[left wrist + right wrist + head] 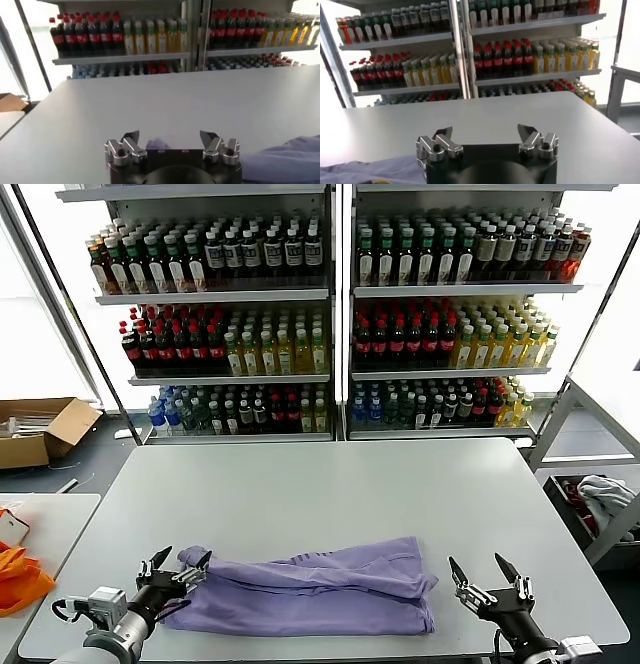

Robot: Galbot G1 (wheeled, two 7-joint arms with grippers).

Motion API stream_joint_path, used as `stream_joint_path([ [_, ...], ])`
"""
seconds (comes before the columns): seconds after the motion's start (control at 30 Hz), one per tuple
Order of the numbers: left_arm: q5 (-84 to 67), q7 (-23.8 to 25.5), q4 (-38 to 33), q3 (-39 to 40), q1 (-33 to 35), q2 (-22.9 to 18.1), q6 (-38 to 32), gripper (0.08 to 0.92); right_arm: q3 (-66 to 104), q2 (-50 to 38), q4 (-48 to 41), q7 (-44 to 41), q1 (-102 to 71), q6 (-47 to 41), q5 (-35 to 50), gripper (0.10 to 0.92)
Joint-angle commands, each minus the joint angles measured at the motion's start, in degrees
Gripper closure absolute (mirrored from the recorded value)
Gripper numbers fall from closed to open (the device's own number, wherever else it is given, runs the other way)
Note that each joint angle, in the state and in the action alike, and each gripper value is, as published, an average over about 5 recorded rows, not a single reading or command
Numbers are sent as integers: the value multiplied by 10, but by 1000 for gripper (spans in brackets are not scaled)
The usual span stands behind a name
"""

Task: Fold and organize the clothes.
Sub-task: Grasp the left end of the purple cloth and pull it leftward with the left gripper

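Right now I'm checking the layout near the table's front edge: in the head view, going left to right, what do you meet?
Orange cloth → left hand, open at the shirt's end → folded lavender T-shirt → right hand, open, clear of the shirt.

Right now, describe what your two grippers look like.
The left gripper and the right gripper match: black pointed fingertips on silver metal linkages, mounted on a dark rounded body. A black cable loops beside the left wrist's pale grey housing.
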Motion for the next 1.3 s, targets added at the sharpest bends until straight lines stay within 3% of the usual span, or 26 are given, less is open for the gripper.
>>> stream_joint_path([
  [0.03,8,-24,44,36,-19,-11,0,331,8,1,-3,2,-5,14,-5,203],
  [0.33,3,-21,39,19,-5,-12,2,591,8,-2,1,2,-3,15,-3,203],
  [0.7,8,-27,-31,-13,34,-23,-27,884,6,-3,6,2,-2,14,-2,203],
  [1.07,22,-34,-75,-28,123,-69,-27,906,9,-5,6,3,2,12,2,203],
  [1.3,58,-27,-55,-26,172,-89,-31,906,5,-9,0,3,12,11,5,203],
])
